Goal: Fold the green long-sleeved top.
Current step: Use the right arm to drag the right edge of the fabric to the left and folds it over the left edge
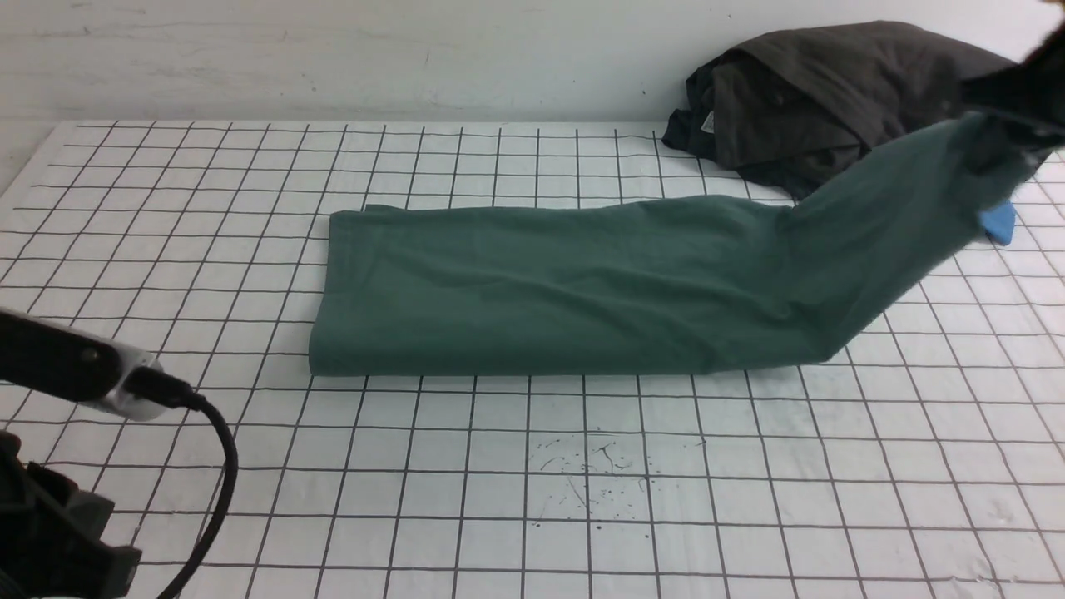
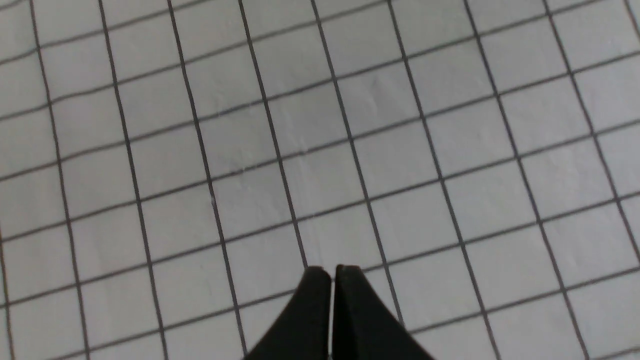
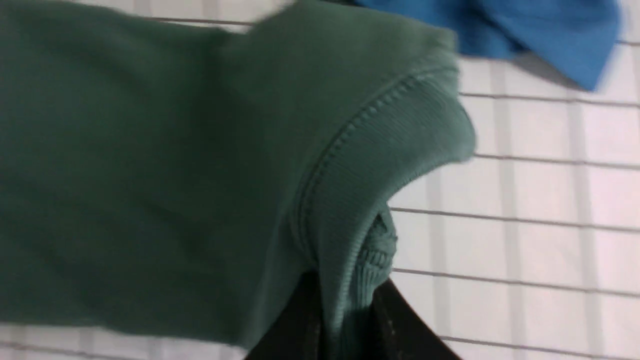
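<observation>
The green long-sleeved top (image 1: 549, 291) lies folded into a long band across the middle of the gridded table. Its right end is lifted off the table toward the far right. My right gripper (image 1: 1003, 146) is shut on that raised end. In the right wrist view the jaws (image 3: 345, 300) pinch the ribbed band of the top (image 3: 350, 165). My left gripper (image 2: 332, 272) is shut and empty, hovering over bare grid. In the front view the left arm's body (image 1: 75, 366) shows at the near left, well apart from the top.
A dark grey-brown garment (image 1: 824, 100) is heaped at the back right by the wall. A bright blue garment (image 1: 998, 223) peeks out beyond the lifted end, also in the right wrist view (image 3: 525, 25). The left arm's cable (image 1: 218, 466) hangs at the near left.
</observation>
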